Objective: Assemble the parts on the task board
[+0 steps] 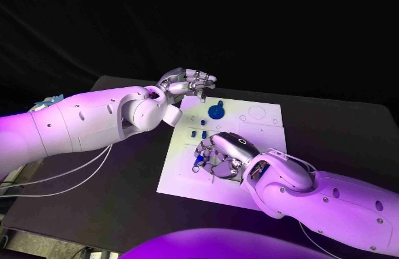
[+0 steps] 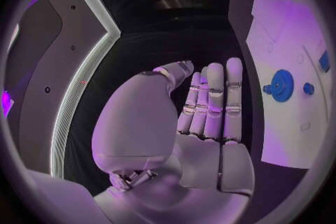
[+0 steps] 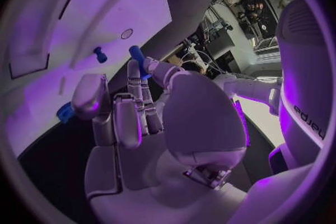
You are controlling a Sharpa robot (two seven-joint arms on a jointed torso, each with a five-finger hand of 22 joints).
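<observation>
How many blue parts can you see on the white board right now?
At least 5: a round gear near the task board far edge, three small pegs mid-board, and one piece by the right hand, whose fingers may hide more.

My right hand (image 1: 223, 155) covers the near-middle part of the white board (image 1: 258, 133), so whatever lies under my palm is hidden. Small blue pieces (image 1: 198, 134) beside it look like short pegs.
</observation>
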